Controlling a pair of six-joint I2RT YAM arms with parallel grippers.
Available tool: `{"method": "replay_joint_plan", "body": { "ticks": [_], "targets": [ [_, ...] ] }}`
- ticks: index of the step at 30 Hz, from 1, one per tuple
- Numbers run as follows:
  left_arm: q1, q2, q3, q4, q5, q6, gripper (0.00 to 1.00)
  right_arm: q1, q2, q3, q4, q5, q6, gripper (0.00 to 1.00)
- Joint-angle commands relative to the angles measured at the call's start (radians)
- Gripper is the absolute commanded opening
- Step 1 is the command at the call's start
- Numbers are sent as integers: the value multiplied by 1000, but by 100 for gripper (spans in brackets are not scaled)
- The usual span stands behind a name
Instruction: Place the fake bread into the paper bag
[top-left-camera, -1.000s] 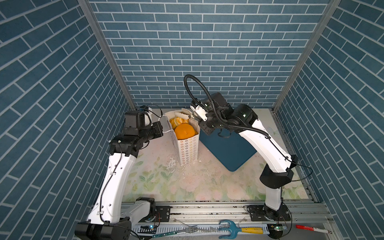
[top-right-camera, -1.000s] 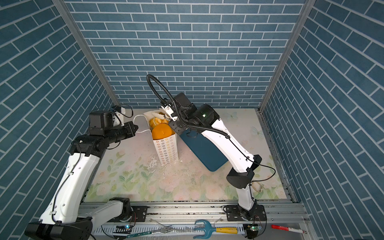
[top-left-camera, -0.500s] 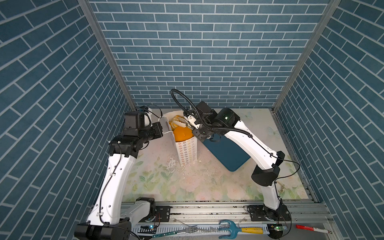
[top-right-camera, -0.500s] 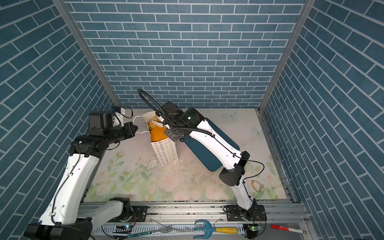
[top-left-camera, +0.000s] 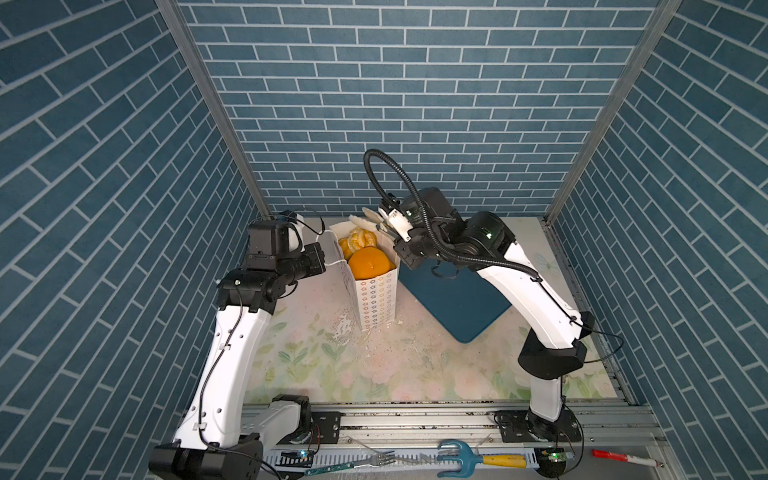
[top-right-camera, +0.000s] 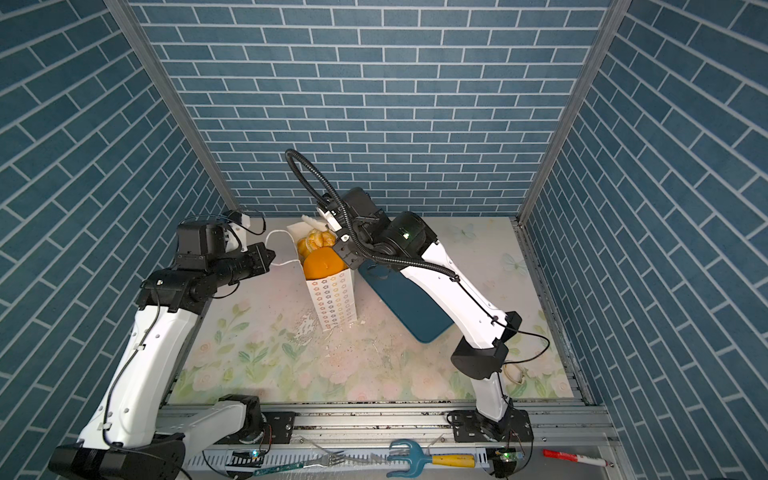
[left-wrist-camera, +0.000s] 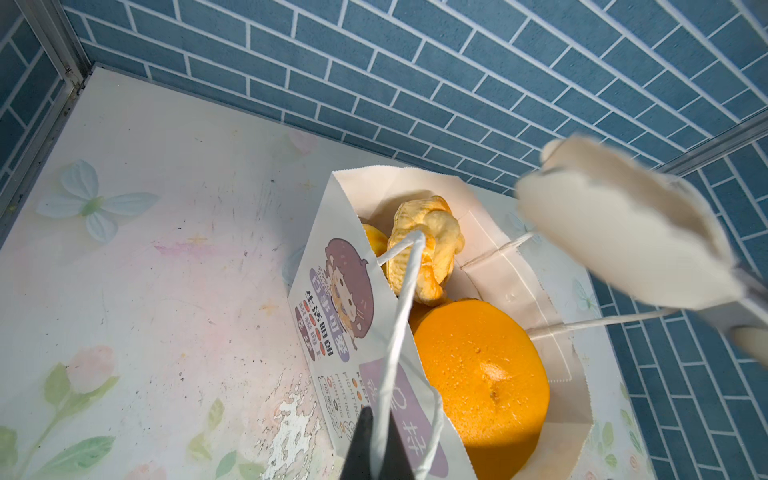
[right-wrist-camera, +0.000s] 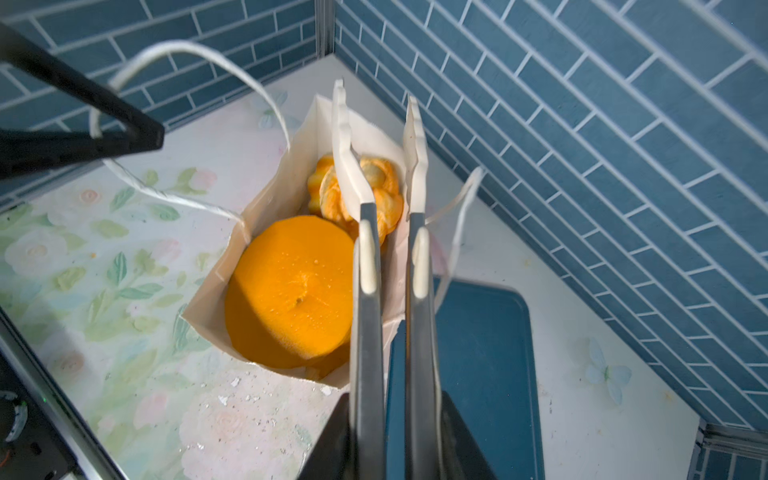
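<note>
The floral worktop (top-left-camera: 316, 374) carried a dark blue mat (top-left-camera: 457, 299) just beside the paper bag (top-left-camera: 376, 297), on the right arm's side, and the mat lay bare. The bag stood upright with its mouth open. All the fake bread that showed was inside the bag: a thick round cake (top-left-camera: 370, 262) sat high at the end of the bag nearer the robot, its top about level with the rim, and a knotted bun (top-left-camera: 361, 240) lay behind it toward the bag's far end.

The right gripper (right-wrist-camera: 376, 95) hung above the bag's mouth, over the bun, its long white-tipped fingers partly open with nothing between them. The left gripper (left-wrist-camera: 374, 440) was closed on the bag's cord handle (left-wrist-camera: 405, 291), pulling that wall outward from the bag.

The step looked like clearing the empty gripper from the bag (no loose bread was in sight). To do it well, the right gripper should rise straight up from the bag's mouth, because the second handle (right-wrist-camera: 457, 224) looped close beside its fingers and could snag. The left gripper's pull should be gentle: the bag was tall and probably light, so a hard tug could tip it. The cake rode high, so a jolt to the bag might roll it out.
</note>
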Motion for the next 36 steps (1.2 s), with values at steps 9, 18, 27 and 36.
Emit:
{"method": "replay_joint_plan", "body": {
  "ticks": [9,18,27,36],
  "targets": [
    [-7,41,171,-42,23,21,54,-117,-201,-94,93,145,-1,32],
    [-4,67,284,-150,-182,129,73,-492,-372,-582,226,33,38,35],
    [157,101,301,-101,-146,157,77,-862,-264,-856,452,-207,46,36],
    [314,112,143,3,23,83,77,-1033,-78,-938,588,-261,-14,37]
  ]
}}
